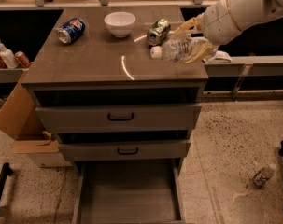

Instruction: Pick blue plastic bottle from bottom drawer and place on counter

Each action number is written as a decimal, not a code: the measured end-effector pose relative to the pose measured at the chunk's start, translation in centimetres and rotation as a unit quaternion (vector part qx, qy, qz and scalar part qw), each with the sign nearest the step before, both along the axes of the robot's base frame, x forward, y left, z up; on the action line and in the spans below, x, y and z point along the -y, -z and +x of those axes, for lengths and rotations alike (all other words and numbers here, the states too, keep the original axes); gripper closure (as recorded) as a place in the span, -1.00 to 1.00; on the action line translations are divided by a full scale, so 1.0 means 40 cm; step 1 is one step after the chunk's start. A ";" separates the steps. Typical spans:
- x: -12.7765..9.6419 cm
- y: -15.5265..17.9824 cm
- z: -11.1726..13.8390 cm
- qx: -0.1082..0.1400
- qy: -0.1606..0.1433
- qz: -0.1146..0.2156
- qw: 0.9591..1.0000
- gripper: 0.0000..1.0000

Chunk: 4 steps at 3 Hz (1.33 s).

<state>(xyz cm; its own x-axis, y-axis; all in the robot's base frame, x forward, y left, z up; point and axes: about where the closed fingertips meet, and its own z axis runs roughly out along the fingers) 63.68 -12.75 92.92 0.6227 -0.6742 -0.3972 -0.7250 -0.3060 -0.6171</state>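
Tan two-finger gripper [187, 45] closed around small clear plastic bottle [171, 50], white cap pointing left, held sideways over right side of glossy grey-brown counter [85, 59]. Grey bottom drawer [127, 195] stands open.

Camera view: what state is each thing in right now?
Gripper: shut on bottle, over the counter's right side.
Bottle: capped, held on its side, cap pointing left.
Bottom drawer: pulled open.
Counter: bears bowl and cans.
Bowl: upright.
Blue can: on its side.
Green can: on its side.
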 end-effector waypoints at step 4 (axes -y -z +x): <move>-0.103 0.061 0.132 -0.124 0.053 0.025 0.991 1.00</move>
<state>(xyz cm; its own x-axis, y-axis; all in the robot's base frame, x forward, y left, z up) 68.96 -8.64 90.47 0.4280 -0.7063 -0.5639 -0.8826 -0.1924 -0.4289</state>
